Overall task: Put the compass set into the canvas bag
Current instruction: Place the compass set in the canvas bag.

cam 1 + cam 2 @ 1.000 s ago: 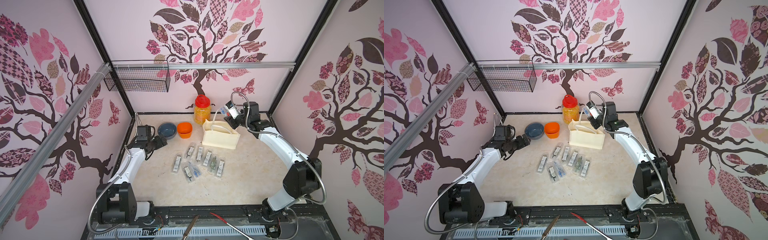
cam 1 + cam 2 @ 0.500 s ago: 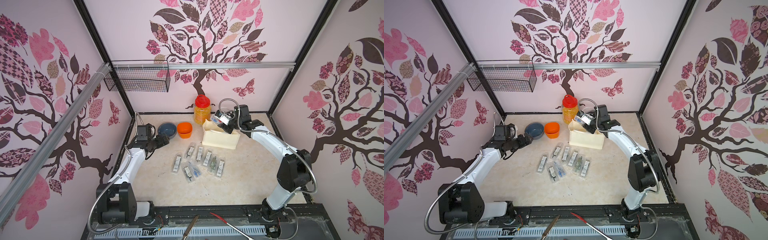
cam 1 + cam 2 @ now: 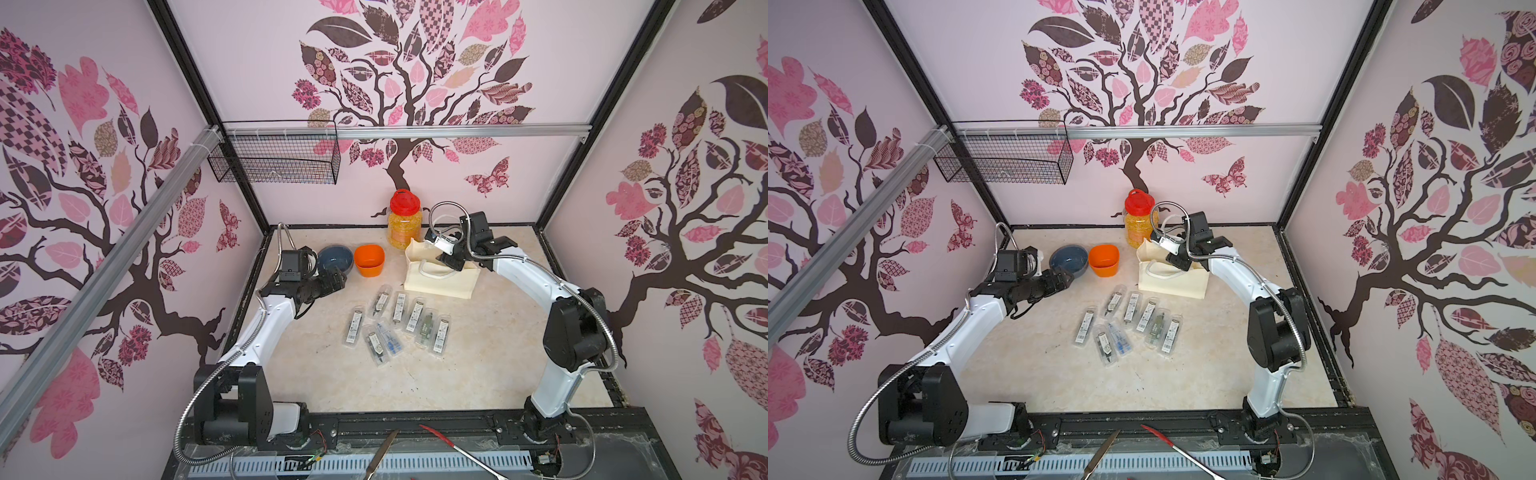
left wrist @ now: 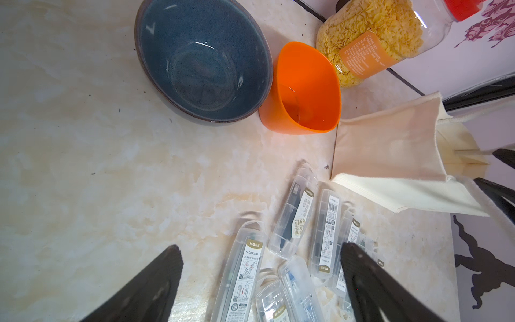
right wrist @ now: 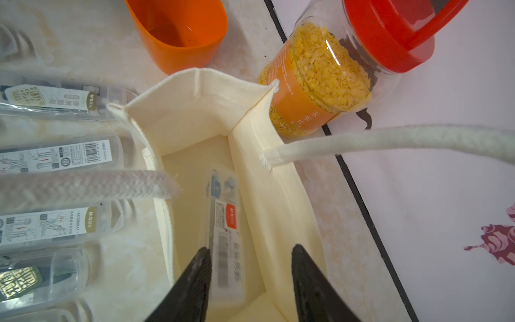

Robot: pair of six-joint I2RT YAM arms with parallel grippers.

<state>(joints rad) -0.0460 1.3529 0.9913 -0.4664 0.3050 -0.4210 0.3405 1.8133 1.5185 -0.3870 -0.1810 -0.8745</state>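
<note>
Compass set (image 5: 226, 223), in its clear case, sits inside the canvas bag (image 5: 195, 117) in the right wrist view, below the rim and between the walls. The right fingers (image 5: 250, 249) stand slightly parted, wider than the case, which touches neither of them, so I judge nothing clamps it. In the left wrist view the left fingers (image 4: 259, 246) gape wide and empty over more cases (image 4: 295, 220) on the bench (image 4: 83, 167), likely poised for the next pick. In both top views the bag stands upright near the orange cup (image 3: 369, 259), its mouth open to the right arm reaching in.
</note>
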